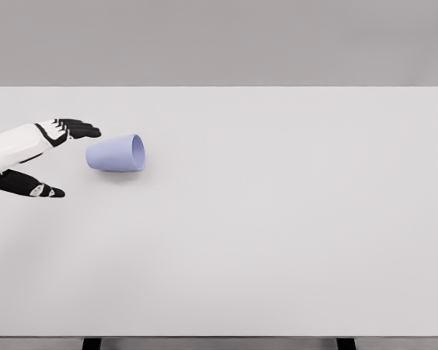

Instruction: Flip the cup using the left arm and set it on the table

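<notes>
A pale blue cup [117, 153] lies on its side on the white table [277, 219], at the left, with its mouth facing right. My left hand [62, 160] comes in from the left edge just left of the cup's base. Its black fingers [79, 130] are stretched out above and behind the cup's base, and the thumb [33, 186] reaches out lower down. The hand is open and holds nothing. A small gap separates it from the cup. My right arm does not appear.
The table's front edge runs along the bottom of the picture, with two dark legs [92, 343] showing beneath it. A grey wall stands behind the far edge.
</notes>
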### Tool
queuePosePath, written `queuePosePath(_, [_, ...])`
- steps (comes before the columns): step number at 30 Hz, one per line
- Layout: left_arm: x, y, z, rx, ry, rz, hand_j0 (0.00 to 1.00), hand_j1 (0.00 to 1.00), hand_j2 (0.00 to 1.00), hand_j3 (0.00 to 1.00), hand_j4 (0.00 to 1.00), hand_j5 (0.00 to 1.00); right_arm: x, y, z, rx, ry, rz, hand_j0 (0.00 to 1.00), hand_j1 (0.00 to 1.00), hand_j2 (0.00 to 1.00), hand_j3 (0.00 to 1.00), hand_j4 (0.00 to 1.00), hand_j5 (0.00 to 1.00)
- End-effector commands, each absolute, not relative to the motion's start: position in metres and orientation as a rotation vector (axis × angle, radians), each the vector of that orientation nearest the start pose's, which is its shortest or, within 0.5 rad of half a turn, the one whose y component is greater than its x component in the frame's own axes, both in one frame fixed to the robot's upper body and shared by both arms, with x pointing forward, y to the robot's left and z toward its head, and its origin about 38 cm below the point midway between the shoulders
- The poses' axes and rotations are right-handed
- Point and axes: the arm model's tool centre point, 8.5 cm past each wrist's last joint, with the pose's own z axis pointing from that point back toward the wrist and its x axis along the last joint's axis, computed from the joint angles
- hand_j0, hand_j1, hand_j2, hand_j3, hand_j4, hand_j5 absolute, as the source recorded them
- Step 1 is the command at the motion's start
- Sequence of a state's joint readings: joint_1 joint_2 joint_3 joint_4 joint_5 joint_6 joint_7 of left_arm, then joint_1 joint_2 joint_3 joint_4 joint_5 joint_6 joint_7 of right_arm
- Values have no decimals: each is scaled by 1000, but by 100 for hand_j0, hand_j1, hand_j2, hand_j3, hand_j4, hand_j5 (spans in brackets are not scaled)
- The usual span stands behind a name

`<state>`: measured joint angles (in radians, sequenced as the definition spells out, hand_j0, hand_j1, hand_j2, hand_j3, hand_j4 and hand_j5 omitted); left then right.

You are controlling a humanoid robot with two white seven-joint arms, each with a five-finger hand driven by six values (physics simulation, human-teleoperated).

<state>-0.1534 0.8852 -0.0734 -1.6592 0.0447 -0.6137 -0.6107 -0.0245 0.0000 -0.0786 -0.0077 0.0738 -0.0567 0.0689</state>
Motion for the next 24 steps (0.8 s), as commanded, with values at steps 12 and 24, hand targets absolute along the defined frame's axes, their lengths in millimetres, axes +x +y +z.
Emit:
queuePosePath(12, [385,356,281,333,-1733,-1559,100,100,100,100,100,100,24,-266,-262,-19,-87,4,100,100,100,100,100,100])
queuePosePath(24, [392,339,265,125,-1394,-1434,100,100,100,100,100,100,24,-266,-262,-19,-87,4,100,100,100,100,100,100])
